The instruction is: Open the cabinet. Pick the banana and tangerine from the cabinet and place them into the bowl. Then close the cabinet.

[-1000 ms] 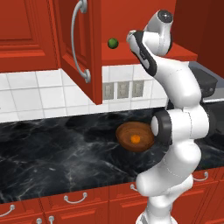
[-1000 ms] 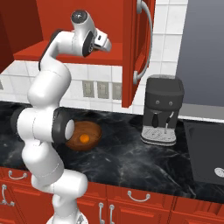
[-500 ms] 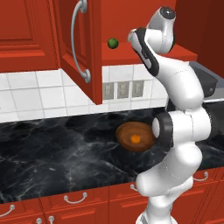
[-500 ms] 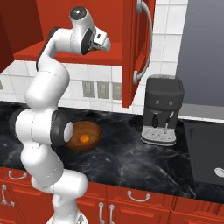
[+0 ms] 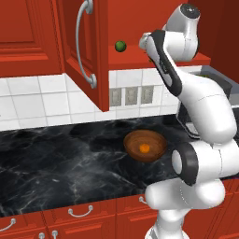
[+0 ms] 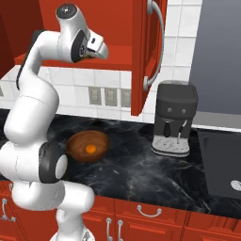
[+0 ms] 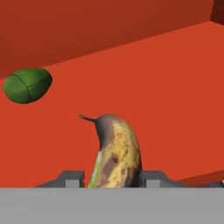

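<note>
The cabinet [image 5: 84, 51] stands open, both doors swung outward; the left door with its curved silver handle [image 5: 84, 44] shows in the left base view, the right door [image 6: 147, 52] in the right base view. The arm reaches up into the cabinet, wrist at shelf level.

Hand view: the gripper [image 7: 114, 178] has the banana [image 7: 116, 153] between its two dark fingertips [image 7: 72, 178], one tip just beside each flank of the fruit. The jaws stand narrowed around it and seem to touch the peel; whether the grip is firm cannot be told. The banana is brown-spotted yellow, stem end pointing toward 11 o'clock, and it is lifted off the red shelf floor [image 7: 175, 87].

A small dark green fruit [image 7: 27, 85] lies on the shelf, at about 10 o'clock from the banana and well apart from it. In the left base view it shows as a green ball at the shelf edge, at 9 o'clock from the wrist.

The tangerine [image 5: 145, 148] rests in the bowl [image 5: 154, 140], near its centre. The bowl sits on the black marble counter [image 5: 56, 163], below the open cabinet.

A black coffee machine [image 6: 175, 117] stands on the counter at 3 o'clock from the bowl in the right base view, well apart from it.
</note>
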